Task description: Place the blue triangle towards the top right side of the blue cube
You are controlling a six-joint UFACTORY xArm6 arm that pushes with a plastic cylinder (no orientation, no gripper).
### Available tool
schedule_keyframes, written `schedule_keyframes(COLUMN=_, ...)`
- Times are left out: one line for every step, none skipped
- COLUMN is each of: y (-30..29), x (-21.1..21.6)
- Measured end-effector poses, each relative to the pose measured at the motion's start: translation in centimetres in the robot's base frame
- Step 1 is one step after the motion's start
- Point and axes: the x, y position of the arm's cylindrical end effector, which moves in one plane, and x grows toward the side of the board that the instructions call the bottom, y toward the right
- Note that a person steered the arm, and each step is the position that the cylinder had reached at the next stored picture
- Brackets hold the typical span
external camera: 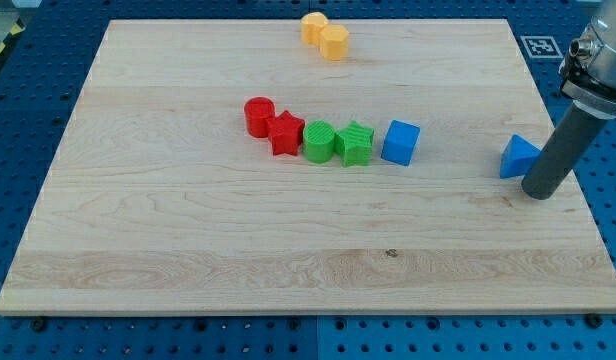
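Dark rod's tip (540, 194) is set against the blue plastic triangle (518, 157), right of it. No jaws fitted; their state cannot be told. A glancing push could spin it wide of the blue plastic cube (400, 142).

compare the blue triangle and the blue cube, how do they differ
The blue triangle is a wedge with a pointed top; the blue cube is boxy with flat faces. The triangle sits alone near the board's right edge, with my tip just at its lower right; the cube ends the row of red and green blocks, beside the green star. Both are the same bright blue and similar in size.
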Motion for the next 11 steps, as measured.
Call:
schedule_keyframes(y=0.1, x=-2.4)
schedule_keyframes(y=-2.3, x=-3.3)
schedule_keyframes(y=-2.5, x=-3.3)
schedule_keyframes(y=-0.4, x=-2.2)
schedule_keyframes(y=1.3, x=-1.4)
schedule_keyframes(y=3.3, x=-4.7)
schedule_keyframes(y=1.1, x=-5.6)
schedule_keyframes(y=-1.1, x=-5.7)
schedule_keyframes(y=-1.3, x=-5.7)
schedule_keyframes(y=-2.0, x=-5.7)
schedule_keyframes(y=-1.2, x=-6.4)
